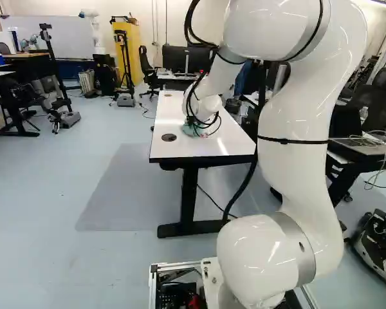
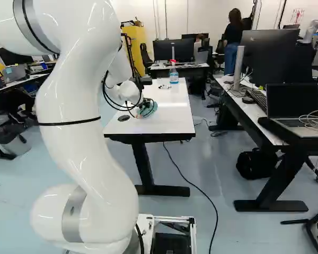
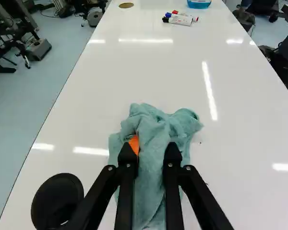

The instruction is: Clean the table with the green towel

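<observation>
Across the right base view, from its left, you had a black cap (image 2: 124, 118) set in the table (image 2: 175, 111). Next came your gripper (image 3: 150, 151), pinching the bunched towel (image 3: 182, 124) between its two fingers, apparently down on the tabletop. You seemed to be at the wiping step; the next move called for light pressure and a sweep over the specks (image 3: 200, 142) beside the towel. Beyond lay markers (image 3: 182, 20), then an upright bottle (image 2: 174, 74); you couldn't tell what it held.

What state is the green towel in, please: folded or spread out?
Neither: the towel is bunched up, its loose folds gathered between the gripper's two fingers.
</observation>
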